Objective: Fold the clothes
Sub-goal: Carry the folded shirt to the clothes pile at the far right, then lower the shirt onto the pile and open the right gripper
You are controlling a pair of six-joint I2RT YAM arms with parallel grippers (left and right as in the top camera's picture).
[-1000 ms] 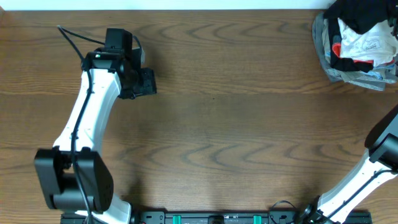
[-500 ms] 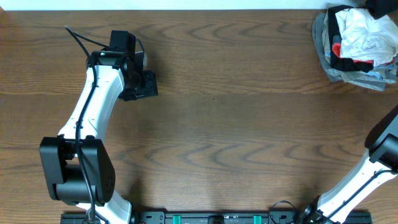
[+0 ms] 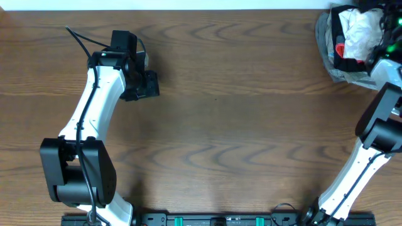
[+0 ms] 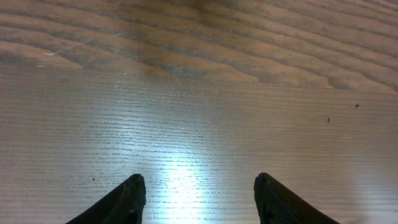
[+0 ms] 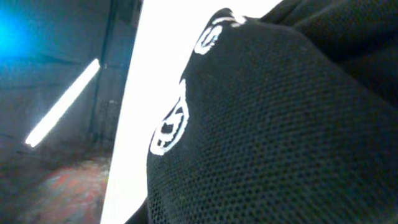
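Observation:
Black mesh fabric with a small white logo, the T-shirt [image 5: 280, 124], fills the right wrist view and hides my right fingers. In the overhead view my right gripper [image 3: 380, 20] is over the heap at the table's far right corner, and I cannot tell if it is open or shut. My left gripper [image 3: 149, 85] hangs over bare wood at the far left. It is open and empty, with both fingertips apart in the left wrist view [image 4: 199, 186].
The heap of white, grey and red garments [image 3: 355, 37] lies at the far right corner. The wooden table [image 3: 239, 125] lies between the arms. The right arm [image 3: 370, 144] runs up the right edge.
The right arm has swung up along the right edge to the heap. The black fabric on top of the heap has shifted. The left arm moved slightly, then stayed still.

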